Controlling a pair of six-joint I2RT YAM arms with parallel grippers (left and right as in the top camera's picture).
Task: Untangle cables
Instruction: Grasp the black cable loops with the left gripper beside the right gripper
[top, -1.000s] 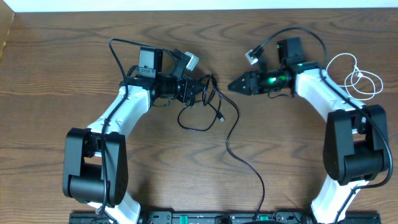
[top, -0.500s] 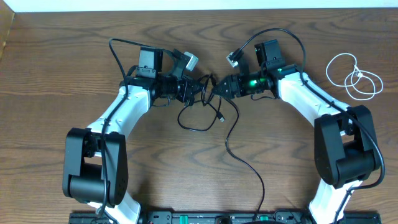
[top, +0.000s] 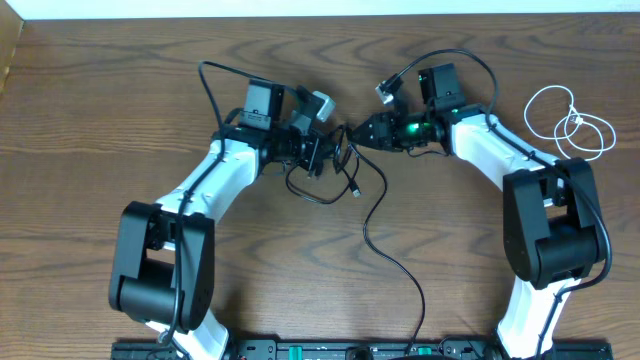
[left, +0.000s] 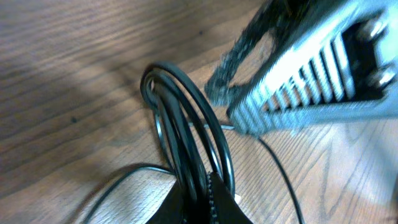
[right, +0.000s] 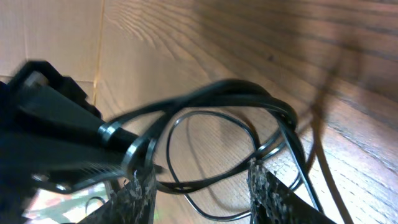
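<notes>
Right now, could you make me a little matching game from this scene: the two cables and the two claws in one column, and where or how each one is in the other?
Things:
1. black cable
2. white cable
3. left gripper
4. right gripper

Place or state:
A. coiled by itself, far off to the right
B. shut on a bunch of loops
C. fingers apart, cable strands between them
D. bunched in the middle, one long tail trailing away

Pairs: 1-D, 2-A, 3-B, 4-C
</notes>
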